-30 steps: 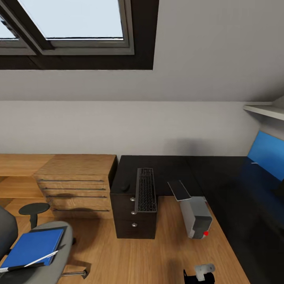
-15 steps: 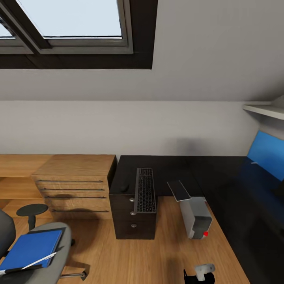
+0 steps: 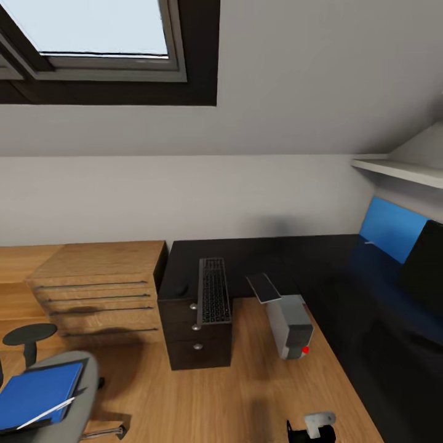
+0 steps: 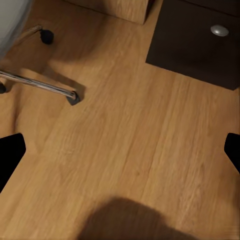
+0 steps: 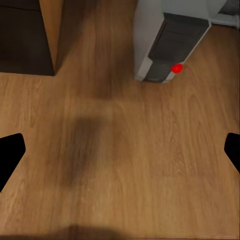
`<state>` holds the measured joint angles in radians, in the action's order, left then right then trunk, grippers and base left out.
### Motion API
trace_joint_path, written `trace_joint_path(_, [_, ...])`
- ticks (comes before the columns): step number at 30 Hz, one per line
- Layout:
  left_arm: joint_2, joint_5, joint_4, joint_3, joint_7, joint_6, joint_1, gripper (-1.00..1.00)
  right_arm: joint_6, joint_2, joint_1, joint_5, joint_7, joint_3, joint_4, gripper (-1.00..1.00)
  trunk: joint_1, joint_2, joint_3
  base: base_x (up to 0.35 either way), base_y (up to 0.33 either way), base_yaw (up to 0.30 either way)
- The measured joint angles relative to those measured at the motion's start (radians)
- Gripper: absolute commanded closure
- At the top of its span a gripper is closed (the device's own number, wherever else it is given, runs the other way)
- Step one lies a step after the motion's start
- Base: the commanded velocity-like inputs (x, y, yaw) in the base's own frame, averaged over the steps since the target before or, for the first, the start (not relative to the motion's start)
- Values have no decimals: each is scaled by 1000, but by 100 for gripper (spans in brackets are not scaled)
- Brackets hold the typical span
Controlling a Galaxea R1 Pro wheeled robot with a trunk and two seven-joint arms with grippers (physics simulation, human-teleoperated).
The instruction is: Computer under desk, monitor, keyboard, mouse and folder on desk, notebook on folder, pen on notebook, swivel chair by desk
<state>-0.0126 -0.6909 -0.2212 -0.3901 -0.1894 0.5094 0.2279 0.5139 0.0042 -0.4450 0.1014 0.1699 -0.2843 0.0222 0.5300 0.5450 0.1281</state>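
Observation:
The grey keyboard [image 3: 214,291] lies on the black desk [image 3: 277,255], with the small dark mouse [image 3: 180,288] to its left. A dark flat slab, seemingly the notebook [image 3: 263,287], juts over the desk's edge above the computer [image 3: 290,325], which stands on the floor; the right wrist view shows the computer [image 5: 170,40] too. The blue folder [image 3: 37,394] rests on the swivel chair [image 3: 86,375] with a white pen [image 3: 46,413] across it. A black screen, likely the monitor [image 3: 424,261], stands at the far right. My left gripper [image 4: 120,152] and right gripper [image 5: 120,150] are open over bare floor.
An oak drawer unit [image 3: 98,289] stands left of the desk's dark drawer block [image 3: 197,335]. A blue panel [image 3: 387,234] leans on the wall under a white shelf [image 3: 400,171]. A round black pad on a stem [image 3: 27,337] rises beside the chair. The chair's chrome leg [image 4: 40,85] is near my left gripper.
The head camera has turned right, so everything has slid left in the picture. The black screen has come into view at the right edge. Nothing itself has moved.

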Motion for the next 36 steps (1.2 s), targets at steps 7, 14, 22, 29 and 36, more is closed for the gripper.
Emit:
trace_joint_path(7, [0,0,1,0,0,-1,0,-100,0,0,0,-1,0,0,0,-100,27,49,22,-1,0,-291])
trace_joint_path(14, [-2,0,0,-2,0,0,0,-100,0,2,0,0,0,-1,0,-100,54,98,44,-4,4,-153])
trace_joint_path(22, [-15,-2,0,-2,0,-2,0,-100,0,3,0,0,-1,-1,0,-100,85,154,69,-135,189,-6])
trace_joint_path(29, [-27,0,0,-1,0,-3,0,-100,0,3,0,0,0,-1,0,-100,111,204,91,-46,70,0])
trace_joint_path(36, [-33,1,0,0,0,-2,0,-100,0,3,0,0,0,-1,0,-100,138,253,113,-4,25,0])
